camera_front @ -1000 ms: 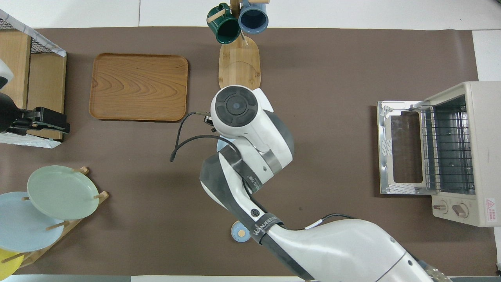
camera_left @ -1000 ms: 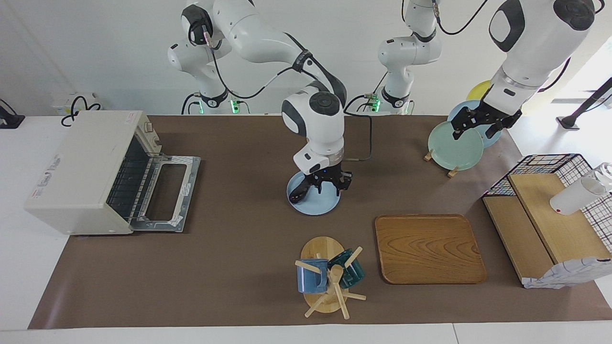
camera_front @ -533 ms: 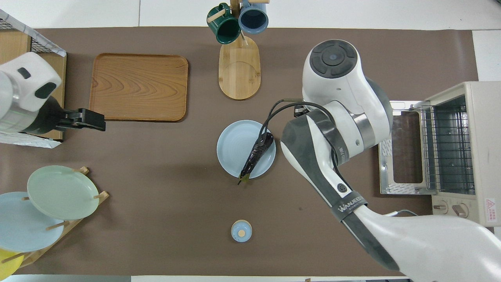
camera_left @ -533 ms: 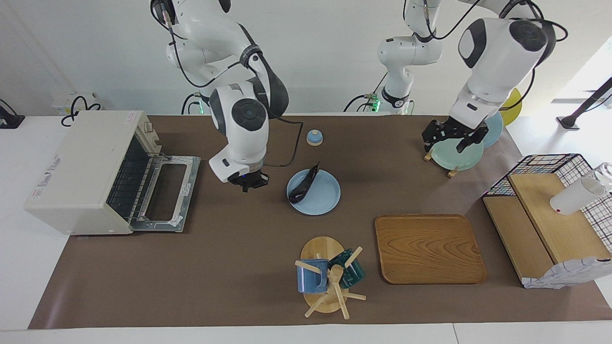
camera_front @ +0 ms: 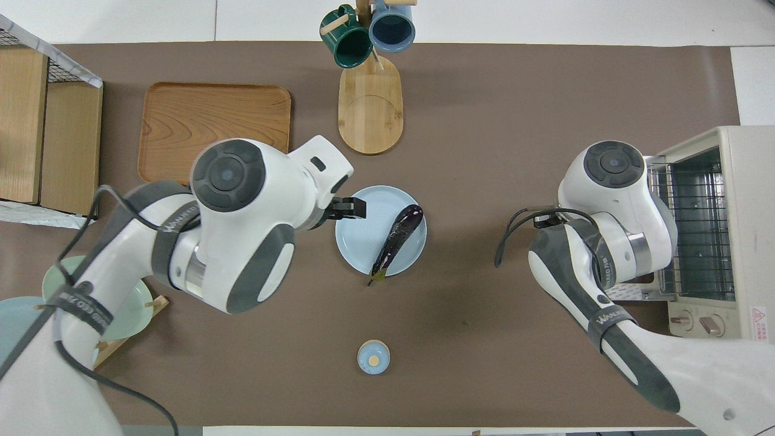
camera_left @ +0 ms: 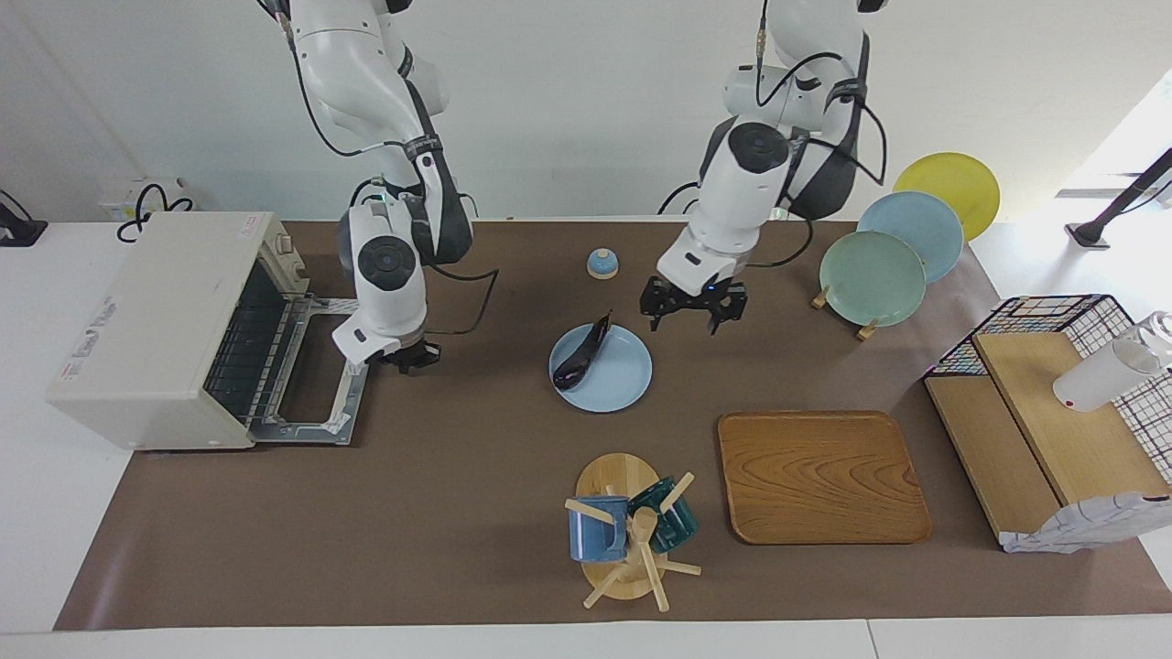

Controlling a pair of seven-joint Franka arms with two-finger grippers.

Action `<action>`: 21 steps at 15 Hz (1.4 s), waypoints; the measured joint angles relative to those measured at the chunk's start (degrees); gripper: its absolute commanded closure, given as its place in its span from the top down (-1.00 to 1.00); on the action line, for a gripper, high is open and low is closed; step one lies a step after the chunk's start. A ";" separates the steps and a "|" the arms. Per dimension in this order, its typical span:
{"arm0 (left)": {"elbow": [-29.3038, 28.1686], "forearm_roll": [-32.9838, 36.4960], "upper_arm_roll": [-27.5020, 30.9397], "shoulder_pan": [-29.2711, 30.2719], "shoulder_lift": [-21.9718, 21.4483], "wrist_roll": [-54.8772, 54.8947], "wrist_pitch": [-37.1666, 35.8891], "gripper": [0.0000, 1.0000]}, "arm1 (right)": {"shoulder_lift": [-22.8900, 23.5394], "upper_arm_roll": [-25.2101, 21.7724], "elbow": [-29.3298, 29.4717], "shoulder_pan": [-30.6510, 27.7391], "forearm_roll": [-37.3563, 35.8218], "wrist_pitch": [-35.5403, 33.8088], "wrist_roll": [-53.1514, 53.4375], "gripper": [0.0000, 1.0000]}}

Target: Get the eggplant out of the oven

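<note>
1. I see the eggplant (camera_left: 583, 352) lying on the light blue plate (camera_left: 615, 377) in the middle of the table, with its thin stem end pointing toward the robots and reaching past the plate's rim.
2. The oven (camera_left: 160, 329) stands at the right arm's end of the table. Its door (camera_left: 319, 371) is folded down flat and the wire rack (camera_front: 690, 233) inside has nothing on it.
3. My right gripper (camera_left: 409, 356) hangs just beyond the edge of the lowered door. Its fingertips are closed together and it holds nothing.
4. My left gripper (camera_left: 693, 309) hangs above the mat, just beside the blue plate toward the left arm's end. Its fingers (camera_left: 652, 316) are spread wide, and it carries nothing and touches nothing.
5. In the overhead view the left gripper's tip covers the plate's rim, but the eggplant stays apart from it.
6. A small blue lid with a wooden knob (camera_left: 602, 264) lies on the mat nearer to the robots than the plate.
7. A wooden tray (camera_left: 821, 476) and a mug tree (camera_left: 625, 540) with a blue mug and a green mug stand farther from the robots than the plate.
8. A plate rack (camera_left: 870, 275) with green, blue and yellow plates stands toward the left arm's end.
</note>
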 measured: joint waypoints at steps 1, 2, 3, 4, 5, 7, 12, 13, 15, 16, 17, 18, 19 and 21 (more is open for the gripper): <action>-1.02 -0.92 -0.01 -2.04 1.24 -0.42 3.76 0.98 | -0.15 -0.01 -0.38 -1.18 0.00 1.02 -1.76 -1.00; -1.91 -1.48 0.00 -3.93 2.62 -0.91 7.17 0.98 | -0.33 -0.01 -1.02 -2.04 0.00 2.27 -2.81 -1.00; -2.43 -1.65 0.02 -5.60 4.22 -1.52 10.03 0.98 | -0.45 -0.02 -1.90 -2.57 0.00 3.79 -3.25 -1.00; -2.70 -1.67 0.04 -7.18 6.06 -1.93 12.61 0.98 | -0.50 -0.01 -2.82 -2.87 -0.09 5.07 -3.50 -1.00; -2.74 -1.69 0.05 -8.60 7.96 -2.09 14.76 0.97 | -0.64 0.01 -3.34 -2.92 -0.41 5.74 -3.74 -1.00; -2.71 -1.70 0.11 -10.17 10.60 -2.13 17.26 0.94 | -0.96 0.24 -3.66 -2.89 -2.53 5.92 -4.94 -1.00; -2.64 -1.70 0.35 -10.29 11.29 -2.03 17.80 0.62 | -1.53 0.73 -2.58 -3.16 -5.65 3.77 -7.13 -1.00; -2.64 -1.70 0.35 -10.31 11.28 -2.03 17.80 0.51 | -1.77 0.99 -1.40 -3.19 -5.63 1.48 -7.78 -1.00; -2.64 -1.70 0.35 -10.31 11.29 -1.98 17.81 0.23 | -3.52 1.27 0.81 -3.22 -5.60 -3.58 -8.57 -1.00; -2.64 -1.70 0.36 -10.31 11.29 -1.98 17.81 0.11 | -4.90 1.26 1.52 -3.46 -5.62 -5.67 -9.40 -1.00; -2.64 -1.70 0.40 -10.31 11.29 -1.98 17.82 0.02 | -6.37 1.26 2.04 -3.90 -5.55 -7.28 -10.33 -1.00; -2.64 -1.70 0.46 -10.30 11.29 -1.97 17.82 -0.01 | -7.86 1.25 2.47 -4.45 -5.55 -8.72 -11.00 -1.00; -2.64 -1.70 0.54 -10.28 11.29 -1.82 17.82 -0.04 | -9.23 1.24 2.88 -5.16 -5.59 -10.02 -11.87 -1.00; -2.64 -1.70 0.73 -10.21 11.29 -1.46 17.82 -0.36 | -11.45 1.11 3.65 -6.95 -5.66 -11.89 -14.27 -1.00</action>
